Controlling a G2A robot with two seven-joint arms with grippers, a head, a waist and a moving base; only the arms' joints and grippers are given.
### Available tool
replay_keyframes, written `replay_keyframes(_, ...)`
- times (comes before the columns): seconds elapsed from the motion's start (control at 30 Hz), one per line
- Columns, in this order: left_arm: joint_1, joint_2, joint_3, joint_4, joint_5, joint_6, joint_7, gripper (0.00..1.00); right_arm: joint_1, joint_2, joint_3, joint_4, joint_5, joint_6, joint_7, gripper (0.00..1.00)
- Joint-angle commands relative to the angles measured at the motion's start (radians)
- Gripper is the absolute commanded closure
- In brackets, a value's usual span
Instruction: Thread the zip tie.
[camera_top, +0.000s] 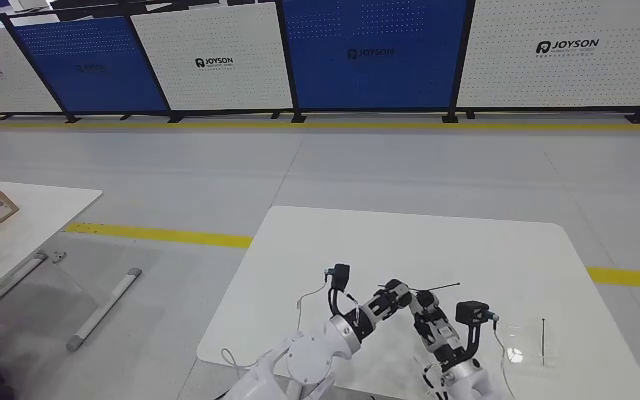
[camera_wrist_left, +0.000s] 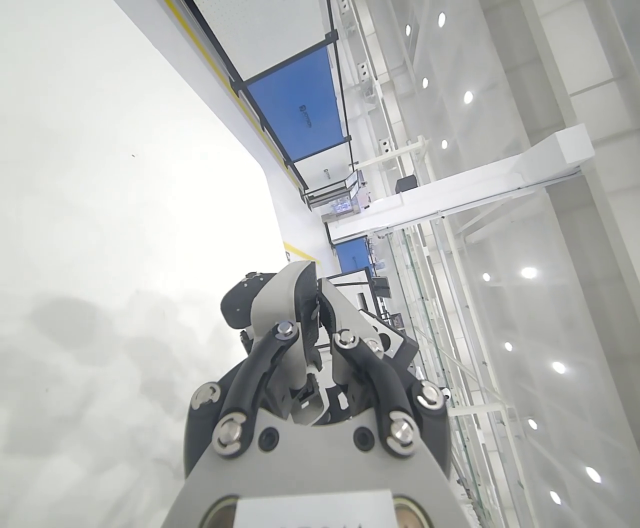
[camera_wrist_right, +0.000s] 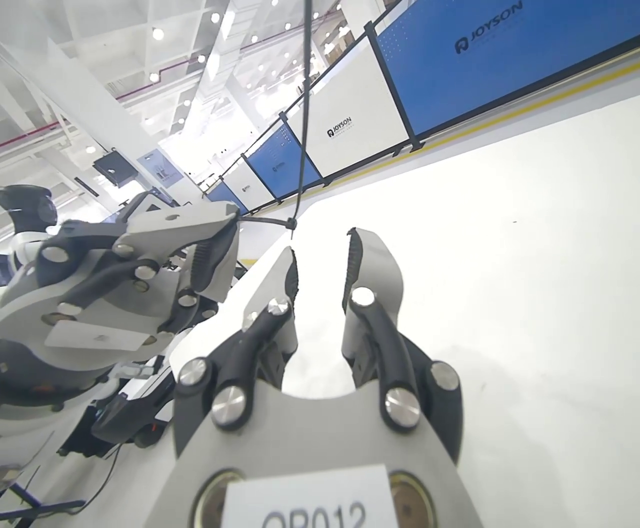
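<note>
Right wrist view: left end effector (camera_wrist_right: 231, 221) grips tie (camera_wrist_right: 302, 140).

zip tie (camera_wrist_right: 303, 150): the strap's far end is being cut off by the right wrist view's edge; from above, the line is being rendered too thin for its head to be told.
left hand (camera_wrist_right: 234, 220): the gripped stretch of strap is being hidden between the closed fingers.
clear item (camera_top: 522, 342): being shown too small to be identified.
table (camera_top: 400, 235): the near edge is being covered by the arms (camera_top: 330, 348).
</note>
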Motion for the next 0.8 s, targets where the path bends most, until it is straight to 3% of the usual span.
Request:
replay_keyframes(0.0, 0.002, 0.0, 0.002, -0.001, 0.004, 0.0, 0.0, 1.0, 0.001, 0.0, 0.002, 0.0, 0.005, -0.003, -0.001, 0.77)
replay_keyframes(0.77, 0.001, -0.003, 0.01, -0.003, 0.037, 0.011, 0.015, 1.0, -0.01, 0.001, 0.012, -0.025, 0.017, -0.01, 0.01, 0.82)
